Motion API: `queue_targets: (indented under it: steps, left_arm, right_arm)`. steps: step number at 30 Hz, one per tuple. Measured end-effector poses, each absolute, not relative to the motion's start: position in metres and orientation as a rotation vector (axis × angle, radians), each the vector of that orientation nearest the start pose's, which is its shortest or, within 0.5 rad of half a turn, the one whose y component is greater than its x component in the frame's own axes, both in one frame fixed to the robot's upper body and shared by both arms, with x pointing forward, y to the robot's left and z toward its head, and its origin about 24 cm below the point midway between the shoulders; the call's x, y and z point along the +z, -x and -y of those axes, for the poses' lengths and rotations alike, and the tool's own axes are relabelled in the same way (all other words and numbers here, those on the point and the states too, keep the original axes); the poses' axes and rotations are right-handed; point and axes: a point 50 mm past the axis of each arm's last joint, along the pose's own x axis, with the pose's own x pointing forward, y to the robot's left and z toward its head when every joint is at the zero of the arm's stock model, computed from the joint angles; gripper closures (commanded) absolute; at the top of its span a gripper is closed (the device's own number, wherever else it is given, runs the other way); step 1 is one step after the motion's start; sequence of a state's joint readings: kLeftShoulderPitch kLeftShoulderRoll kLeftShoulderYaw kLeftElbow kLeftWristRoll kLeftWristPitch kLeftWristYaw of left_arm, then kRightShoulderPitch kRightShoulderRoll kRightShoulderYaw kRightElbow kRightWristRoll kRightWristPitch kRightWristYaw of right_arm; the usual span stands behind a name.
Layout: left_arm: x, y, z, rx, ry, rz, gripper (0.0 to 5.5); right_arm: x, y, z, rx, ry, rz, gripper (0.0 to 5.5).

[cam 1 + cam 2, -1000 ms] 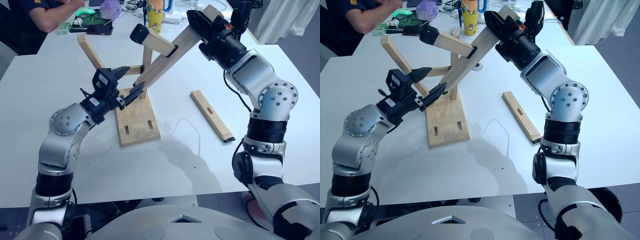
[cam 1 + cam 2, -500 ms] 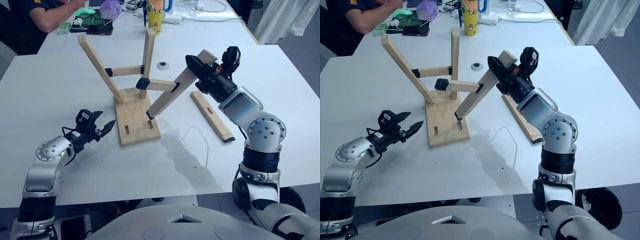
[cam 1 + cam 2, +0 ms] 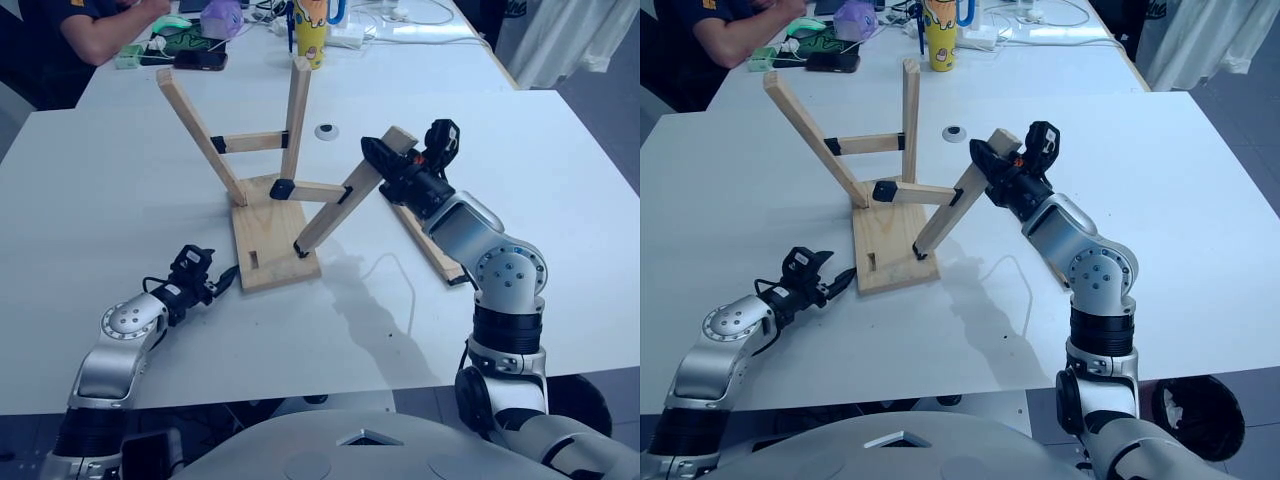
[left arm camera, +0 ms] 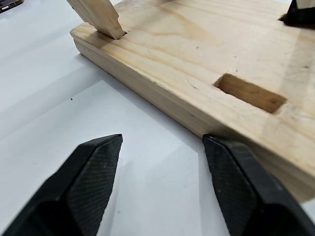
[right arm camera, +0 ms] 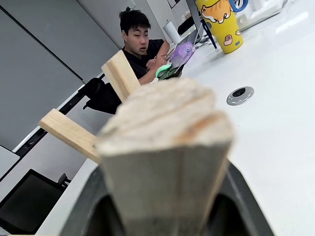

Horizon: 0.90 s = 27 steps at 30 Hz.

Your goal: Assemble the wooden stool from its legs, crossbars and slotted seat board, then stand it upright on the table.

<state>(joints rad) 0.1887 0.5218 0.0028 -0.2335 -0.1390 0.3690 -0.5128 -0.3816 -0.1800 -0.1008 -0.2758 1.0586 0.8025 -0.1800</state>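
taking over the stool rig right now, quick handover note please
Left gripper: open, low over the table at the near corner of the seat board.
Right gripper: shut on the third leg, tilted, lower end at a board slot; seating unclear.
Done: two legs and a crossbar stand in the board.
Left: seat third leg and second crossbar, add the fourth leg lying by the right arm, stand stool upright.

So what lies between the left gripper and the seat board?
Only bare table, as the left wrist view shows: the open left gripper sits just short of the edge of the seat board.
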Motion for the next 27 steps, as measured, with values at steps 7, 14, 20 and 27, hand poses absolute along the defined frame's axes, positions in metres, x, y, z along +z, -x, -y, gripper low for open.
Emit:
queue_targets:
  steps: [7,14,20,27]
  left_arm:
    - [0.033,-0.204,-0.198,-0.516,-0.247,-0.408,2.46]
    - [0.033,-0.204,-0.190,-0.507,-0.222,-0.392,2.46]
    - [0.034,-0.205,-0.190,-0.500,-0.223,-0.388,2.46]
    - [0.036,-0.207,-0.189,-0.488,-0.216,-0.373,2.46]
  right_arm:
    - [0.155,-0.289,0.125,0.438,-0.551,-0.165,4.47]
    - [0.157,-0.293,0.126,0.495,-0.517,-0.115,4.47]
    - [0.157,-0.298,0.127,0.529,-0.502,-0.093,4.47]
    - [0.155,-0.301,0.129,0.531,-0.464,-0.078,4.47]
